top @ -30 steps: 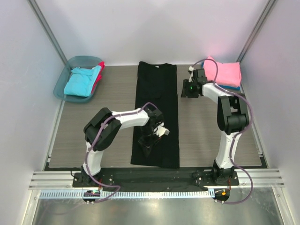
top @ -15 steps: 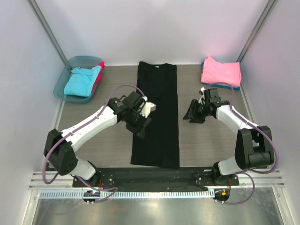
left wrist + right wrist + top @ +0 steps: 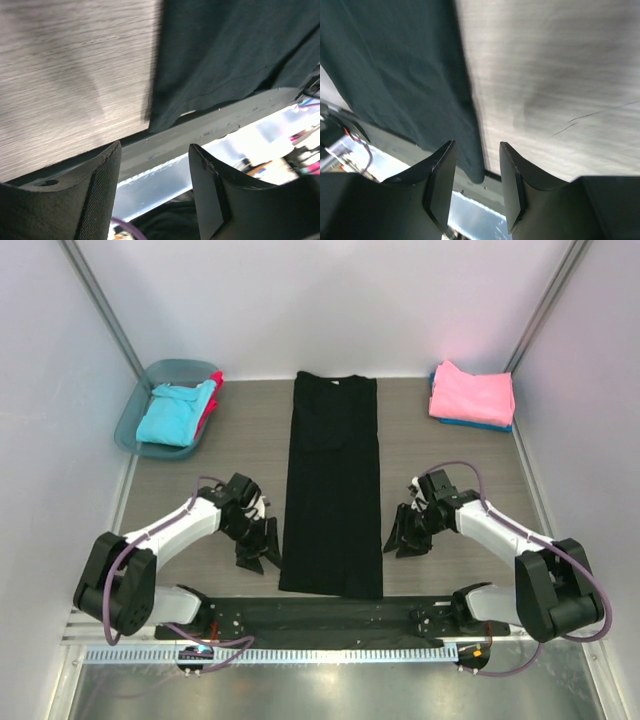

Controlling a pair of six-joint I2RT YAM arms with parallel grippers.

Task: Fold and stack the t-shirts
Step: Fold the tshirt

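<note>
A black t-shirt, folded into a long narrow strip, lies down the middle of the table from the back to the near edge. My left gripper is low beside its near left corner, jaws open with nothing between them. My right gripper is low beside the near right corner, also open and empty. A folded pink t-shirt rests on a blue one at the back right. A turquoise t-shirt and a red one lie in the tub.
A translucent teal tub stands at the back left. The dark mounting rail runs along the near table edge on the near side of both grippers. White walls close in the sides and back.
Both arms have swung down to the shirt's near corners. The left gripper let go of the black cloth and opened. The right came from beside the black shirt's right edge toward the back.
</note>
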